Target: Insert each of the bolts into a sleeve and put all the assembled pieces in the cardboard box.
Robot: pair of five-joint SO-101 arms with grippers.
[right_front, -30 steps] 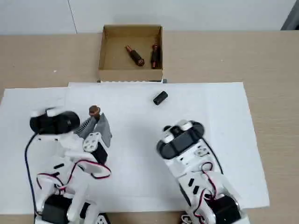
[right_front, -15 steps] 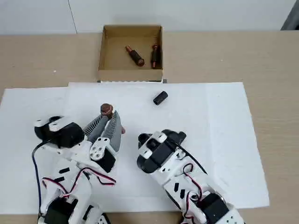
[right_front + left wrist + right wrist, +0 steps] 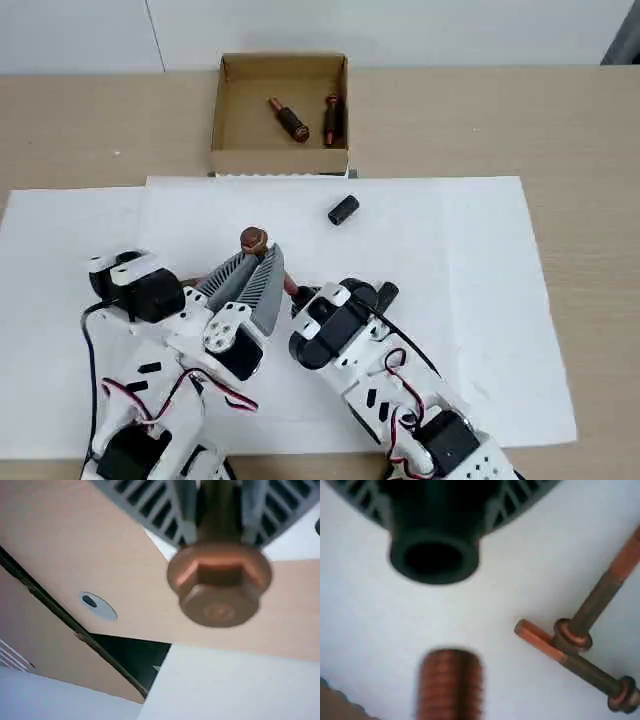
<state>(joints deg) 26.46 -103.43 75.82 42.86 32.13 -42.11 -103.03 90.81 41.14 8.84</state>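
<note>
- leftmost in the high view, the left arm (image 3: 150, 300) rises from the lower left corner over the white paper (image 3: 480, 300); its lower part is cut off by the frame edge.
- just right of it, the left gripper (image 3: 256, 258) is clamped on a copper bolt (image 3: 253, 239), head outward, at the frame's centre left.
- up close in the left wrist view, that bolt (image 3: 219, 582) shows its hex head, blurred, and the grey ribbed fingers (image 3: 150, 502) hide most of the shank.
- between the arms that bolt's reddish end pokes out above the paper, mostly hidden.
- at lower centre, the right arm (image 3: 330, 325) covers its own gripper from above.
- the right wrist view shows the right gripper (image 3: 440, 502) closed around a black sleeve (image 3: 434, 555), open mouth toward the camera; the sleeve's rear is hidden.
- a threaded bolt end (image 3: 451, 682) sits near that mouth, apart from it, blurred and cut off; it belongs to the bolt in the left gripper.
- beside it two loose bolts (image 3: 570, 660) lie on the paper touching, one's flange on the other's shank.
- a loose sleeve (image 3: 343, 209) lies alone above centre.
- at top centre, the cardboard box (image 3: 283, 160) on the table (image 3: 500, 120) holds two assembled pieces (image 3: 288, 119), slightly apart.
</note>
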